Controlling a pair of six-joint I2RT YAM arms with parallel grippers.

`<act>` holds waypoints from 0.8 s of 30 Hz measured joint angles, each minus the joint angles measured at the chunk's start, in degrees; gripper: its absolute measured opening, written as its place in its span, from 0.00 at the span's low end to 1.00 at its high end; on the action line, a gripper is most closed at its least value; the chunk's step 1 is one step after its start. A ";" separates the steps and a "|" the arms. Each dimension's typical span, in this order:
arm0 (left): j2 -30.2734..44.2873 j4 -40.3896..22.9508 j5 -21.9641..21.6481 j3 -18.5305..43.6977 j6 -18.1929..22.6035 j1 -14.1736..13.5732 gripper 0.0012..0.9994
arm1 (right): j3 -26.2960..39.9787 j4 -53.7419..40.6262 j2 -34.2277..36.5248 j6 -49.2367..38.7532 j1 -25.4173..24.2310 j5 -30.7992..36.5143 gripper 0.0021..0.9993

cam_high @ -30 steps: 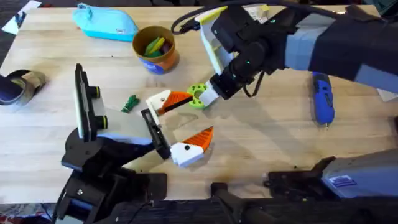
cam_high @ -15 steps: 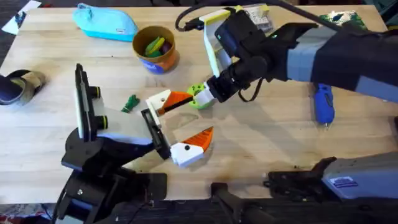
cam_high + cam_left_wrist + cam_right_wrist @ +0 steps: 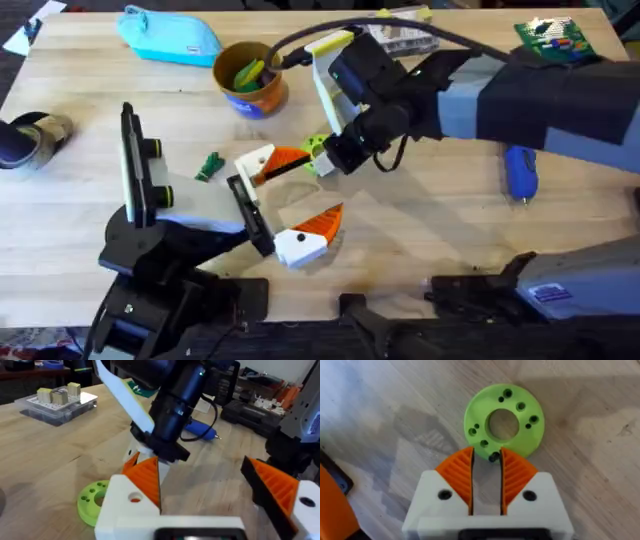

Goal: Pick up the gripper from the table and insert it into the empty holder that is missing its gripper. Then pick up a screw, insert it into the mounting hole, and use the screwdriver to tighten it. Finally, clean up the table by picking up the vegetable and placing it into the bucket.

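Overhead, lower centre: left gripper (image 3: 262, 205) with two orange fingers (image 3: 322, 222) mounted, nothing between its jaws, state cannot tell; just beyond it the gripper (image 3: 270, 160) lies on the table (image 3: 420, 250); right gripper (image 3: 322, 157) sits at the lime-green disc (image 3: 316, 152), pads (image 3: 514, 474) narrowly parted over its rim; vegetable (image 3: 208, 166) left of centre; screwdriver (image 3: 520, 171) at right; bucket (image 3: 250, 78) upper left of centre.

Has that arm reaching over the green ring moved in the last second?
Yes. The right gripper has slid left, toward the yellow cup, and now sits over the green ring, which has stayed put.
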 joint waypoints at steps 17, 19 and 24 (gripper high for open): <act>0.00 -0.02 0.00 0.02 0.00 0.00 0.99 | -0.02 -1.60 0.22 0.04 1.88 6.72 0.22; 0.00 -0.02 0.00 0.02 0.00 -0.02 0.99 | -0.02 -1.58 0.45 0.17 1.88 7.06 0.18; 0.00 -0.02 0.00 0.02 0.00 0.00 0.99 | -0.02 -1.34 0.48 0.92 1.88 7.29 0.18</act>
